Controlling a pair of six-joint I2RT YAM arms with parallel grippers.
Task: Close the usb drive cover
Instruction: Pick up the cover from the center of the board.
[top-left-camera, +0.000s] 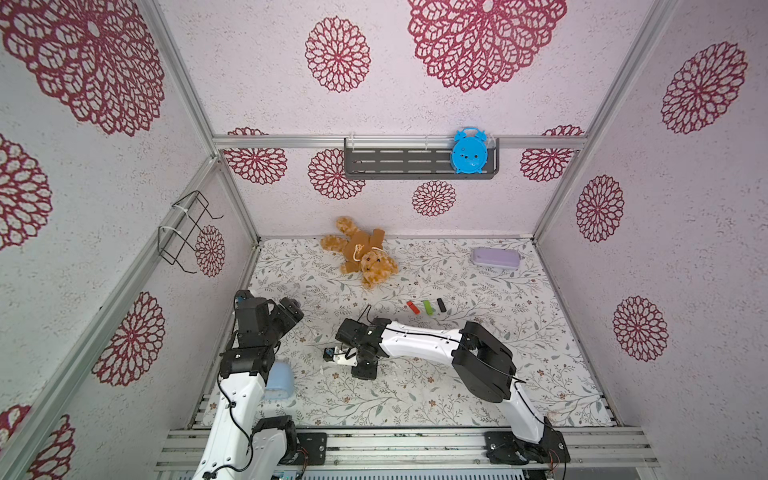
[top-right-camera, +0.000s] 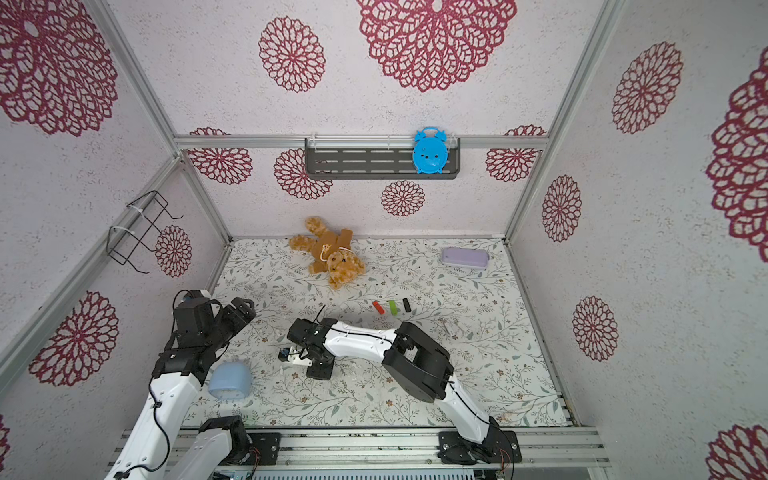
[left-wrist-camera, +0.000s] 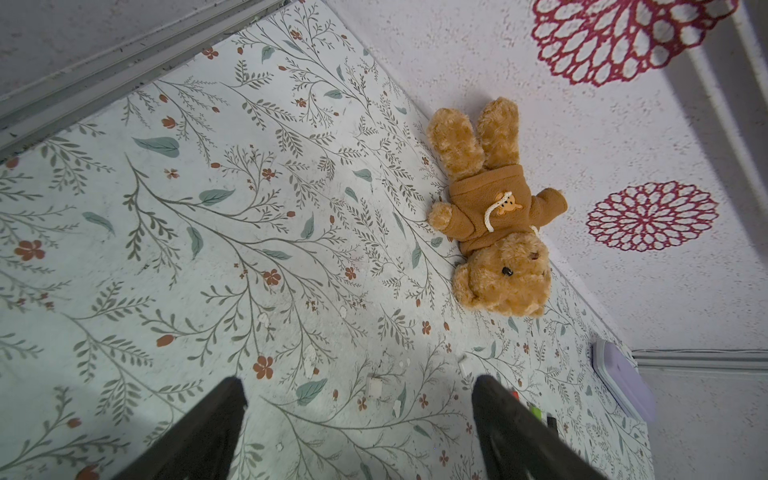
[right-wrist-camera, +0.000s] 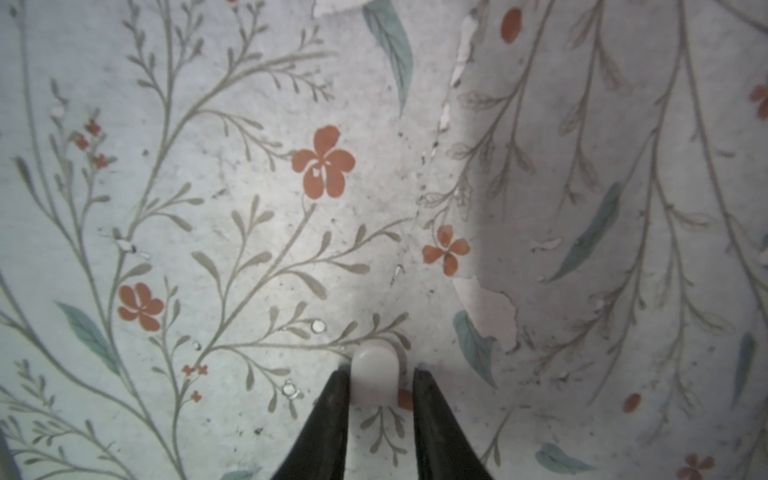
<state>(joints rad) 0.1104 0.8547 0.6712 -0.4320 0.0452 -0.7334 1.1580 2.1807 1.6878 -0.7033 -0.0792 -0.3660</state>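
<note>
A small white rounded usb drive cover (right-wrist-camera: 375, 365) lies on the floral table between the tips of my right gripper (right-wrist-camera: 380, 371). One finger touches it, and a thin gap shows on its other side. In both top views the right arm reaches to the middle front of the table (top-left-camera: 332, 359). Three small usb drives, red (top-left-camera: 412, 306), green (top-left-camera: 428, 306) and black (top-left-camera: 441, 305), lie in a row behind that arm. I cannot tell which drive the cover fits. My left gripper (left-wrist-camera: 358, 379) hangs wide open over bare table at the left (top-left-camera: 291, 309).
A teddy bear (top-left-camera: 361, 251) lies at the back middle and a purple case (top-left-camera: 496, 257) at the back right. A pale blue rounded object (top-left-camera: 279, 380) sits beside the left arm. On the back wall shelf (top-left-camera: 395, 166) stands a blue alarm clock (top-left-camera: 469, 150). A wire rack (top-left-camera: 187, 232) hangs on the left wall.
</note>
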